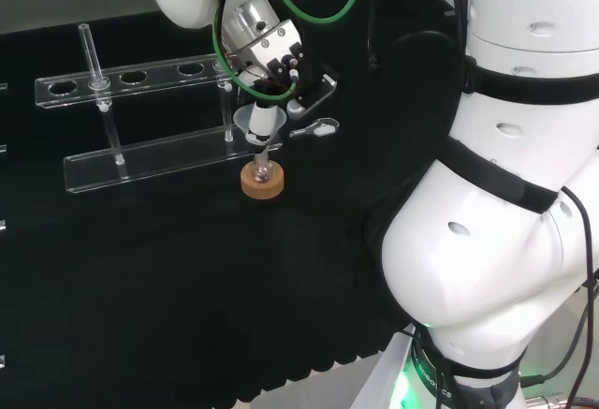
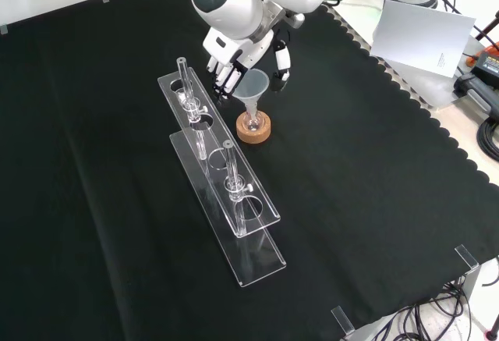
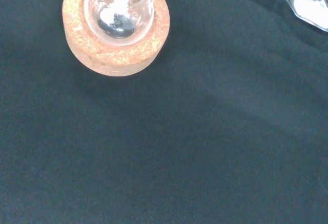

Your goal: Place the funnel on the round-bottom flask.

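Funnel sits in the flask on its cork ring — rack just left, front view.

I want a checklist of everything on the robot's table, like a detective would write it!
Surface: black cloth covers the bench, with a scalloped edge on the front view's right.
Job's things: clear funnel has its stem down in the neck of the round-bottom flask, which sits in a cork ring.
Clutter: clear test-tube rack with tubes stands beside the flask; a clear scoop lies on the cloth nearby.
Hand: hand has its fingers around the funnel's bowl.
Cables: green cable loops at the wrist; black cables lie off the bench.
Surroundings: grey sheet beyond the cloth's edge.
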{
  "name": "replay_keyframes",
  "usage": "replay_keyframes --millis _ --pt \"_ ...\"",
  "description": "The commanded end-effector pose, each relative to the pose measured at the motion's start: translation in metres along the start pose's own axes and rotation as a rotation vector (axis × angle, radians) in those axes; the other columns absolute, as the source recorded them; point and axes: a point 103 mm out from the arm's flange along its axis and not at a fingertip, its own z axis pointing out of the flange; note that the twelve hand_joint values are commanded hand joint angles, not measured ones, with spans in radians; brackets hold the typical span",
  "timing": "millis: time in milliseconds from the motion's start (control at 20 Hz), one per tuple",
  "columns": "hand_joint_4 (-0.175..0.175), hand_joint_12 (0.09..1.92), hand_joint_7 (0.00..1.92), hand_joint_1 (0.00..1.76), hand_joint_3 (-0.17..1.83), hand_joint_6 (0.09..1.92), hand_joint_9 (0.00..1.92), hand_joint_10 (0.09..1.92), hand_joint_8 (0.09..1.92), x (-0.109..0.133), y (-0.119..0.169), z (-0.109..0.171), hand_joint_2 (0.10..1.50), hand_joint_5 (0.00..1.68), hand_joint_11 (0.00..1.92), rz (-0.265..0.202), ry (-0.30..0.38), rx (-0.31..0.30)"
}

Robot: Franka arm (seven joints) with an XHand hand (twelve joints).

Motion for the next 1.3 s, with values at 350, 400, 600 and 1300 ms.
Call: replay_keyframes --millis 350,400,600,1300 --pt "-0.018 1.42 0.01 0.53 0.42 0.09 0.3 0.74 0.54 -0.004 -0.008 -0.002 0.62 0.16 0.28 -0.008 0.014 -0.05" --pt "-0.016 1.44 0.0 0.49 0.37 0.09 0.26 0.76 0.5 -0.006 -0.012 -0.004 0.62 0.15 0.26 -0.014 0.021 -0.072" --pt "-0.014 1.46 0.0 0.44 0.29 0.09 0.21 0.8 0.5 -0.009 -0.026 -0.013 0.63 0.13 0.23 -0.012 0.019 -0.126" --pt "-0.02 1.45 0.05 0.55 0.25 0.09 0.36 0.74 0.67 -0.061 -0.062 -0.016 0.68 0.2 0.29 0.037 0.093 -0.237"
